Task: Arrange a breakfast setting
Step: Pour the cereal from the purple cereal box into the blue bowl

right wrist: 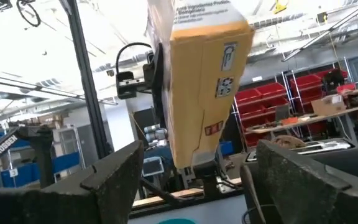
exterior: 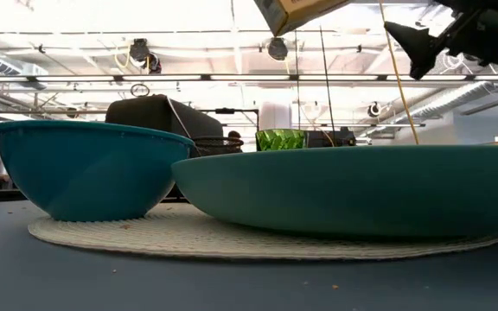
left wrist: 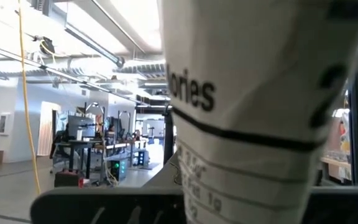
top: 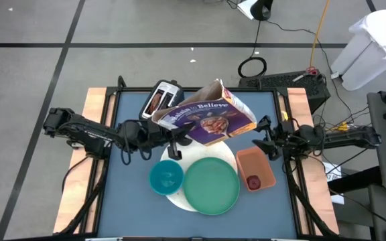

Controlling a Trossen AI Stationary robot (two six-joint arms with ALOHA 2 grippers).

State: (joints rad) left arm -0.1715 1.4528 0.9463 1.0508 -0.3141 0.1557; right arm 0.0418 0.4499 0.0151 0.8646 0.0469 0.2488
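Blue tabletop [top: 133, 194] carries a white round placemat [top: 179, 197]; this is the landmark. On it lie the large green plate [top: 211, 186] and small teal bowl [top: 165, 177]. Just beside it, to the right, orange tray [top: 255, 169] w/ small red fruit [top: 253, 181]. Above the placemat, left gripper [top: 174, 137] is clamped on a lifted cereal box [top: 206, 117]. Right gripper [top: 263, 137], fingers apart, hangs near the box, not touching. Toaster [top: 161, 98] sits behind.

Even overhead light falls on the desk [top: 133, 201], and shadows there are soft. At desk height the ceiling lights blow out white, leaving the teal bowl [exterior: 85, 168] and green plate [exterior: 353, 190] dark against the glare. Both wrist views are backlit; the cereal box [left wrist: 253, 106] up close is blurred.
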